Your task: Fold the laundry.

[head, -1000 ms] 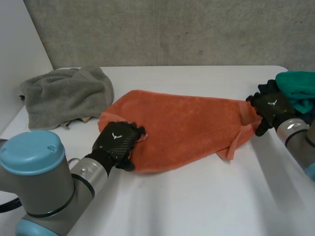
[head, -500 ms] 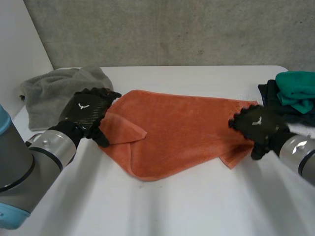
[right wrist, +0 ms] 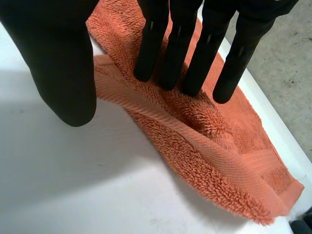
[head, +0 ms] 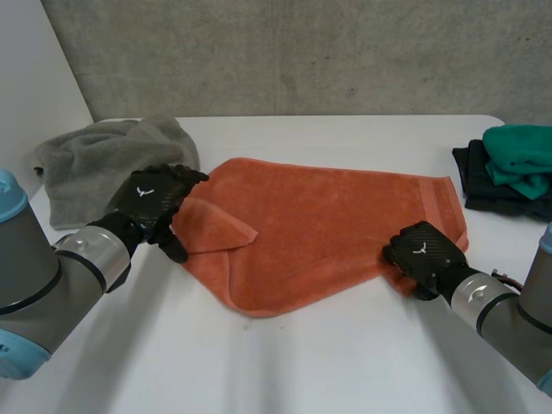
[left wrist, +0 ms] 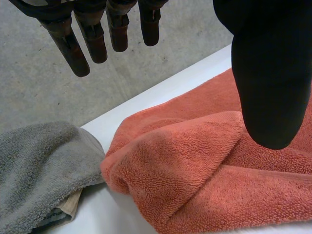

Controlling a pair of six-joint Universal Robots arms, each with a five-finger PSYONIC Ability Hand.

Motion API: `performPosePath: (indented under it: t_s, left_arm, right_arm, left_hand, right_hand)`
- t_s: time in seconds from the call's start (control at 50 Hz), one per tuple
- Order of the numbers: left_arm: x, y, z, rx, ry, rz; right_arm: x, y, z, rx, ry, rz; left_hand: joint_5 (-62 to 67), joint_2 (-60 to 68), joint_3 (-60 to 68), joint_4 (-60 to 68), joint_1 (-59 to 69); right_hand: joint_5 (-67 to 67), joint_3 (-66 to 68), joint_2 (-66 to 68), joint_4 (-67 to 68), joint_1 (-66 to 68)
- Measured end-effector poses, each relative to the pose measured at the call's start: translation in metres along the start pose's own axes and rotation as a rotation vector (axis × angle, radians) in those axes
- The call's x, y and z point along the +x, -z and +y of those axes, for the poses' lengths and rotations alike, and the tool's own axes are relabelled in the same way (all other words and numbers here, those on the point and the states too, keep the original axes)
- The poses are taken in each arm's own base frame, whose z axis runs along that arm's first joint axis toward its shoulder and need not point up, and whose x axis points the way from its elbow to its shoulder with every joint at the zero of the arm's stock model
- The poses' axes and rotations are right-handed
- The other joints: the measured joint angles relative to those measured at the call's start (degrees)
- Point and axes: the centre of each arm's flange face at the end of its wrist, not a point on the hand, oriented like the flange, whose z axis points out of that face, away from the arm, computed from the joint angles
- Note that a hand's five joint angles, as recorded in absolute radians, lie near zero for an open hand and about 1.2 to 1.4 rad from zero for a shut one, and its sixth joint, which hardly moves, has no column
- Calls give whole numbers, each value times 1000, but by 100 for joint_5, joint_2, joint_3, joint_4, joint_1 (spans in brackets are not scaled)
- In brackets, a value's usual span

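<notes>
Lying spread across the middle of the white table (head: pixel 345 362) is a rumpled orange terry towel (head: pixel 328 224), its left corner doubled back on itself as a loose flap (head: pixel 216 228). The left hand (head: pixel 153 200) is hovering just above that flap, fingers (left wrist: pixel 92 39) straight and thumb held wide, grasping nothing. The right hand (head: pixel 423 252) is resting at the towel's near right edge. Its straight fingers (right wrist: pixel 187 53) are pressing down on the pile while the thumb (right wrist: pixel 63 63) is hanging over bare table, so it is released too.

Several things are looking risky, as I judge it. The right thumb is sitting outside the cloth rather than under it, and the hem there is already curling into a ridge. A closing pinch is likely to be catching only that ridge, or to be sliding off it. The left hand is aiming at a doubled corner, so it may be taking two layers at once and carrying the crease into the fold. A crumpled grey towel (head: pixel 108 164) is lying just beside that corner and could be getting snagged along with it. The towel is also lying skewed, so any fold made now is risking uneven edges. A stack of folded dark and teal cloths (head: pixel 509 168) is sitting near the right arm's path.
</notes>
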Motion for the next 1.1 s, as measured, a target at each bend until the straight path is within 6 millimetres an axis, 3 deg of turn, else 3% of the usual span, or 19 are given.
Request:
performPosePath:
  t_s: [0.04, 0.08, 0.1, 0.18, 0.32, 0.42, 0.56, 0.6, 0.68, 0.72, 0.82, 0.84, 0.88, 0.9, 0.98, 1.0, 1.1]
  left_arm:
    - [0, 0, 0, -1, 0, 2]
    - [0, 0, 0, -1, 0, 2]
    - [1, -2, 1, 0, -3, 6]
    - [4, -9, 0, 17, -12, 25]
    - [9, -42, 1, 39, -48, 89]
    - [13, -66, 11, -14, -118, 135]
    - [24, -88, 28, -119, -256, 203]
    - [26, -93, 32, -136, -288, 213]
    - [26, -100, 37, -158, -349, 190]
    - [23, -101, 32, -161, -378, 146]
    - [10, -92, 4, -125, -392, 17]
    - [3, -84, -14, -89, -378, -44]
    - [-3, -77, -26, -61, -362, -83]
    - [-12, -64, -49, -5, -327, -140]
    - [-28, -33, -87, 96, -250, -217]
    - [-37, -15, -103, 139, -214, -244]
    - [-56, 32, -129, 197, -140, -280]
  right_arm:
    - [0, -3, 1, 5, 5, 6]
    - [0, -3, 1, 5, 5, 6]
    - [3, -7, 0, 26, 11, 33]
    - [13, -5, -12, 84, -9, 103]
    - [36, 17, -48, 186, -118, 179]
    - [42, 30, -59, 200, -175, 172]
    - [46, 36, -59, 173, -173, 165]
    - [46, 37, -56, 161, -167, 166]
    - [49, 35, -51, 140, -158, 173]
    - [53, 32, -48, 126, -154, 184]
    - [69, 28, -47, 99, -147, 228]
    - [80, 29, -50, 88, -146, 256]
    - [88, 30, -52, 80, -147, 275]
    - [104, 34, -58, 68, -150, 311]
    - [134, 48, -71, 44, -164, 373]
    - [153, 59, -80, 32, -173, 412]
    - [192, 91, -100, 13, -186, 492]
  left_hand:
    - [0, 0, 0, 0, 0]
    - [0, 0, 0, 0, 0]
    - [0, 0, 0, 0, 0]
    - [12, 18, 16, 15, 39]
    - [532, 594, 529, 621, 720]
    - [834, 881, 851, 919, 992]
    - [1306, 1375, 1330, 1391, 1467]
    - [1881, 1992, 1917, 1984, 2146]
    - [4932, 5074, 5006, 5096, 5422]
    - [5330, 5607, 5483, 5627, 5589]
    - [5330, 5642, 5521, 5686, 5589]
    - [5330, 5642, 5521, 5690, 5589]
    - [5330, 5642, 5521, 5690, 5589]
    - [5330, 5642, 5549, 5692, 5589]
    - [5330, 5642, 5591, 5695, 5589]
    - [5331, 5642, 5592, 5695, 5589]
    - [5330, 5642, 5592, 5696, 5589]
  right_hand:
    - [881, 1045, 1073, 1053, 899]
    - [881, 1045, 1073, 1053, 899]
    - [2210, 2190, 2230, 2224, 1928]
    - [2280, 2290, 2252, 2350, 1928]
    - [2279, 2292, 2252, 2362, 1928]
    - [2280, 2291, 2252, 2368, 1928]
    - [2280, 2291, 2252, 2369, 1928]
    - [2279, 2291, 2252, 2369, 1928]
    - [2272, 2291, 2252, 2369, 1928]
    - [2280, 2291, 2252, 2369, 1928]
    - [2280, 2314, 2252, 2369, 1928]
    - [2280, 2323, 2252, 2370, 1928]
    - [2280, 2323, 2252, 2370, 1928]
    - [2280, 2326, 2252, 2375, 1928]
    - [2280, 2327, 2253, 2375, 1928]
    - [2280, 2327, 2254, 2375, 1928]
    - [2310, 2328, 2264, 2376, 1928]
